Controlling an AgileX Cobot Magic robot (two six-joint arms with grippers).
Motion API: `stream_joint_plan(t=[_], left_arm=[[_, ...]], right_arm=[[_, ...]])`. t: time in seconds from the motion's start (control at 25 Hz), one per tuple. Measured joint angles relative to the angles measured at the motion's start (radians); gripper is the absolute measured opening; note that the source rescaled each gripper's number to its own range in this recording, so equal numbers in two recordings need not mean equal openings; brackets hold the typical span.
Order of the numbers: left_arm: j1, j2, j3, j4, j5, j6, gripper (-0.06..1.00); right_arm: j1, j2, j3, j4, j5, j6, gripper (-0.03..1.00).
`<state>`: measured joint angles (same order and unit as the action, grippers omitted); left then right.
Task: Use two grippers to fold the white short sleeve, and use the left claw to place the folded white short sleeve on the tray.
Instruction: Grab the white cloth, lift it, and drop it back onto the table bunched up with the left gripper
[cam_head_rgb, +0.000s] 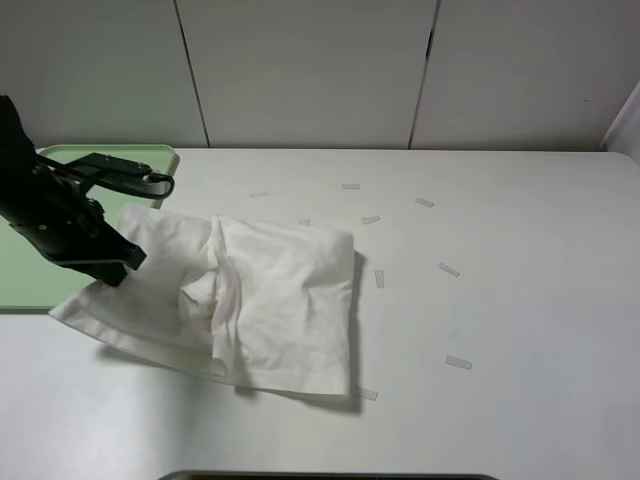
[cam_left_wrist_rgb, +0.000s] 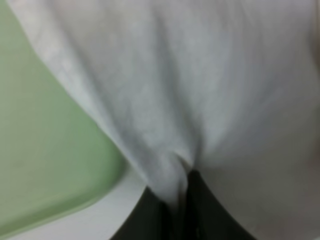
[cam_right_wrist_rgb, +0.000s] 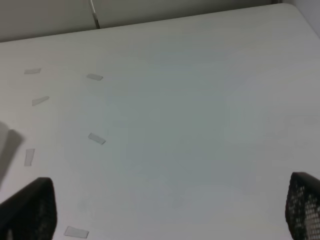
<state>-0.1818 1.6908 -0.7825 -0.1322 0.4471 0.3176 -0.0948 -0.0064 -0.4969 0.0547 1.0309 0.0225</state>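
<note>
My left claw (cam_head_rgb: 118, 268) is pinched shut on the left edge of the white short sleeve (cam_head_rgb: 270, 300), which lies folded and rumpled on the table, its left side reaching over the tray (cam_head_rgb: 110, 152). The cloth looks light and limp, likely to unfold, so gripping through all layers seems wise. My arm leans in low from above the tray.

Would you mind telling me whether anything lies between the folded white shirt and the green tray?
Nothing visible does. The left gripper is shut on the white short sleeve at its tray-side edge; the tray lies alongside, bare where visible. The pale strips lie beyond the shirt.
</note>
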Motion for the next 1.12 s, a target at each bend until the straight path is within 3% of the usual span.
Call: stream_joint_plan(t=[0.04, 0.16, 0.2, 0.36, 0.72, 0.8, 0.96, 1.12], left_arm=[[0.018, -0.029, -0.009, 0.057, 0.029, -0.031, 0.02], [0.032, -0.063, -0.029, 0.12, 0.076, -0.061, 0.02], [0.034, -0.089, -0.057, 0.16, 0.136, -0.072, 0.02], [0.014, -0.13, -0.101, 0.196, 0.224, -0.075, 0.01], [-0.209, -0.139, -0.176, 0.203, 0.235, -0.075, 0.01], [-0.227, -0.139, -0.181, 0.2, 0.234, -0.075, 0.01], [-0.333, -0.139, -0.194, 0.15, 0.21, -0.075, 0.01], [-0.392, -0.134, -0.195, 0.117, 0.174, -0.075, 0.01]], right_arm=[[0.0, 0.0, 0.0, 0.0, 0.0, 0.0, 1.0], [0.0, 0.0, 0.0, 0.0, 0.0, 0.0, 1.0], [0.0, 0.0, 0.0, 0.0, 0.0, 0.0, 1.0], [0.0, 0.0, 0.0, 0.0, 0.0, 0.0, 1.0], [0.0, 0.0, 0.0, 0.0, 0.0, 0.0, 1.0], [0.0, 0.0, 0.0, 0.0, 0.0, 0.0, 1.0], [0.0, 0.0, 0.0, 0.0, 0.0, 0.0, 1.0], [0.0, 0.0, 0.0, 0.0, 0.0, 0.0, 1.0]])
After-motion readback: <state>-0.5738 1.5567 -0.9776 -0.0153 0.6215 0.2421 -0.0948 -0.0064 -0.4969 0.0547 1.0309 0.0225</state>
